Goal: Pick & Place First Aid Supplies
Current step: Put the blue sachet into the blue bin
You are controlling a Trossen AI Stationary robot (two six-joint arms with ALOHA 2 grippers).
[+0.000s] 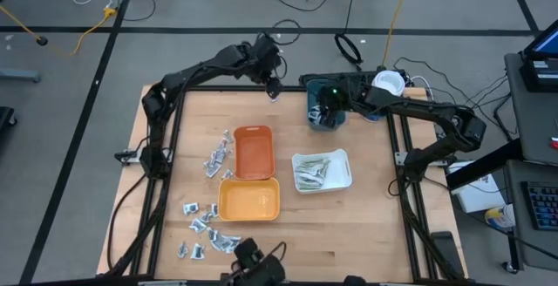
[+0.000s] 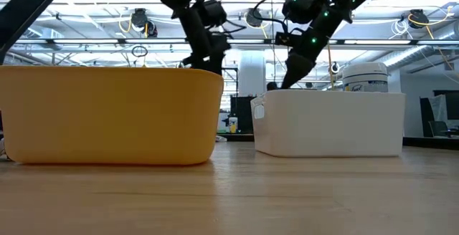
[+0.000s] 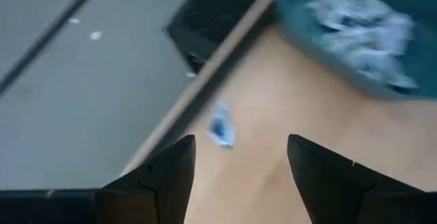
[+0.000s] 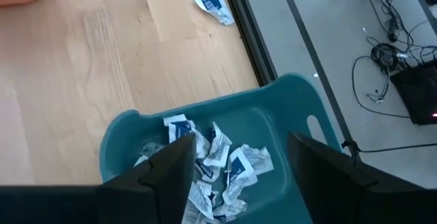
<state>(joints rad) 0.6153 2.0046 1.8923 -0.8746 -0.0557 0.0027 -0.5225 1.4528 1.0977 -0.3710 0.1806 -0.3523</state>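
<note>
The first aid supplies are small silvery-white sachets with blue marks and slim pale strips. One sachet lies alone by the table's far edge, just ahead of my left gripper, which hovers open above it. Several crumpled sachets lie in the teal tray. My right gripper hangs open over them, holding nothing. More sachets lie loose on the wood left of the orange tray and near the front left. Strips lie in the white tray.
A yellow-orange tray stands in front of the orange one. Right of the teal tray, at the table's far edge near the right corner, stands a white tub. Black frame rails run along the table's left and right sides. Bare wood lies at the near right.
</note>
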